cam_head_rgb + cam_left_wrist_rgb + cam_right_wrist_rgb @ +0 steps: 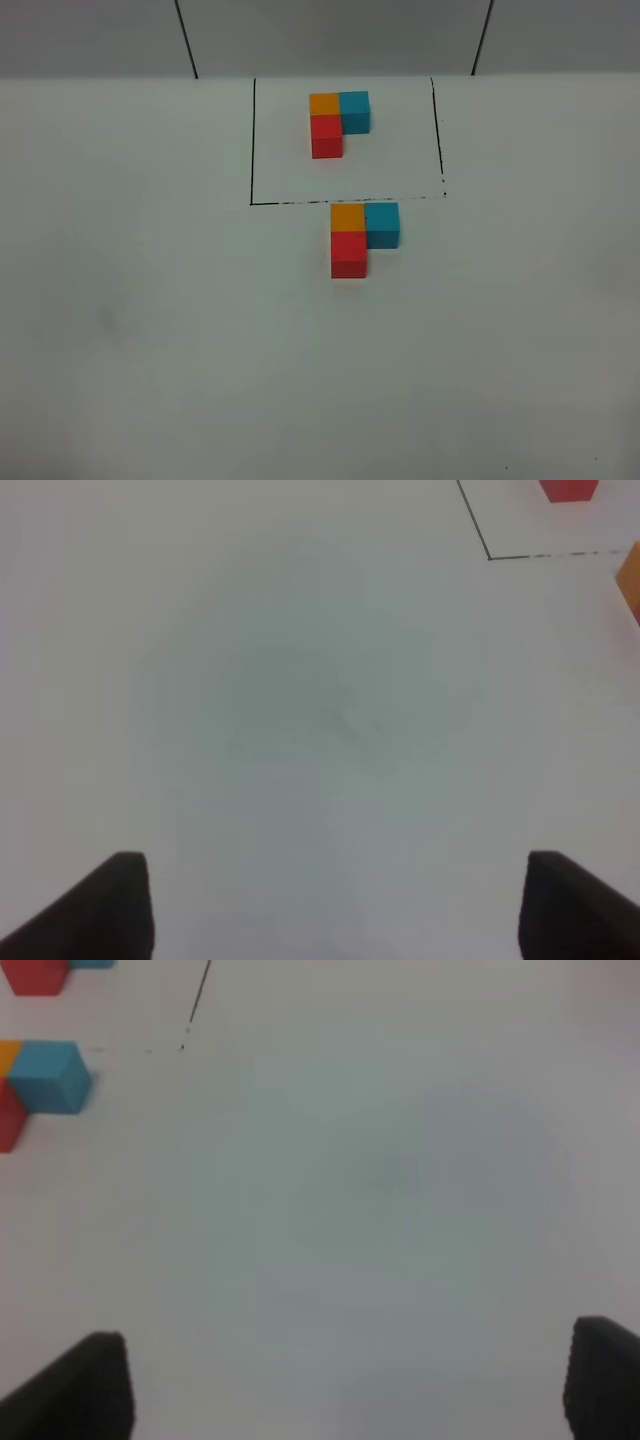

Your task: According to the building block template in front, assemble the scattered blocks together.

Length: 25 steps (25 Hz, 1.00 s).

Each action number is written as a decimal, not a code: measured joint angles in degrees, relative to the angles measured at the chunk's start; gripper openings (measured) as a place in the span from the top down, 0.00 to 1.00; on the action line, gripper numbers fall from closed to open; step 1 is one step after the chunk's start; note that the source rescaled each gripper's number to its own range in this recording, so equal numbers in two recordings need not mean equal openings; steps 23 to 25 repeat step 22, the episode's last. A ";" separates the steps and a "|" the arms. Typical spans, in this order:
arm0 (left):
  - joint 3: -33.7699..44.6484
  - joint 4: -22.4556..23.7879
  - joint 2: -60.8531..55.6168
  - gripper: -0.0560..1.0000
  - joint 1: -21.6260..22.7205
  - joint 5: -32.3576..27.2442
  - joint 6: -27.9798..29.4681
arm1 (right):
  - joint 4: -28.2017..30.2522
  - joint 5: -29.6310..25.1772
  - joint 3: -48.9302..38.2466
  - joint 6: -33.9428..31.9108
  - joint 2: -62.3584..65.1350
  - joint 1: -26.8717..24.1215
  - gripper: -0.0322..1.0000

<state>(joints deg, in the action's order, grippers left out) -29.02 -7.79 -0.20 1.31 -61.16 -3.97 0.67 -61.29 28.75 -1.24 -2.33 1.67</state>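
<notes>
Loose blocks sit joined in an L just outside the frame's near line: orange at 12 o'clock of red, blue at 3 o'clock of orange. Template inside black frame, matching. Left claw and right claw spread wide, empty, over bare white table.

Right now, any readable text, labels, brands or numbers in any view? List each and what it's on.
None: no words, numbers, brands or signs can be read in any view.
The framed cubes have plain faces with no print.
The loose cubes have plain faces too.
The black frame line is only a drawn outline, not lettering.
The table is blank white.
</notes>
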 joint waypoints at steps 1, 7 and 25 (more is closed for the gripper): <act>0.00 0.00 0.00 0.37 0.00 0.00 0.00 | 0.00 0.00 0.00 0.00 0.00 0.00 0.24; 0.00 0.00 0.00 0.37 0.00 0.00 -0.06 | 0.00 0.00 0.00 0.00 0.00 0.00 0.24; 0.00 0.00 0.00 0.37 0.00 0.00 -0.08 | 0.00 0.00 0.00 0.05 0.00 0.00 0.24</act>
